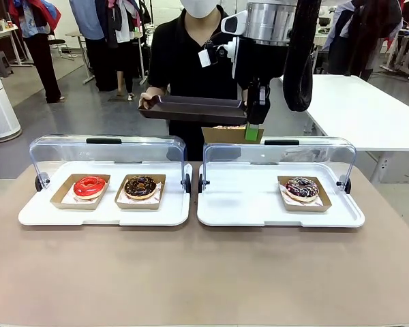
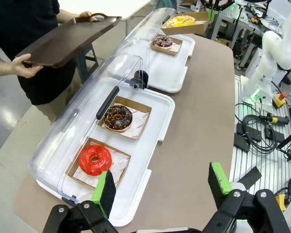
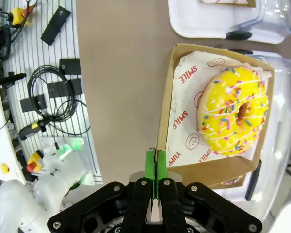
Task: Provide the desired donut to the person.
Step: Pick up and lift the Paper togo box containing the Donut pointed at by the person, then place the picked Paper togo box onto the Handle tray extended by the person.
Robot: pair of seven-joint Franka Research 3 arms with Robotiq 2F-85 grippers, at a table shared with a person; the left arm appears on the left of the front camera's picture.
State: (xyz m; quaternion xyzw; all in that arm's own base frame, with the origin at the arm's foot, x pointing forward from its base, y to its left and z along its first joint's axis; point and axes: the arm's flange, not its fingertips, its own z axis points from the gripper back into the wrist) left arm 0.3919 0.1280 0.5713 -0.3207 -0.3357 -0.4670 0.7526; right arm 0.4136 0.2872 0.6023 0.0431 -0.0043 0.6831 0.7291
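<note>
A yellow sprinkled donut [image 3: 235,116] lies on printed paper in a cardboard tray [image 3: 218,170]. My right gripper [image 3: 155,167] is shut on that tray's rim and holds it in the air. In the front view the right gripper [image 1: 252,133] and cardboard tray [image 1: 232,134] hang above the back of the right display tray, just below the dark brown serving tray [image 1: 191,107] that the person [image 1: 191,61] holds out in both hands. My left gripper [image 2: 162,187] is open and holds nothing, above the table's near end beside the red donut [image 2: 94,160].
The left display tray [image 1: 102,212] holds a red donut [image 1: 89,185] and a chocolate donut [image 1: 140,187]; the right display tray [image 1: 245,204] holds a dark sprinkled donut [image 1: 302,188]. Both clear lids [image 1: 105,146] stand raised at the back. Bare brown table lies in front.
</note>
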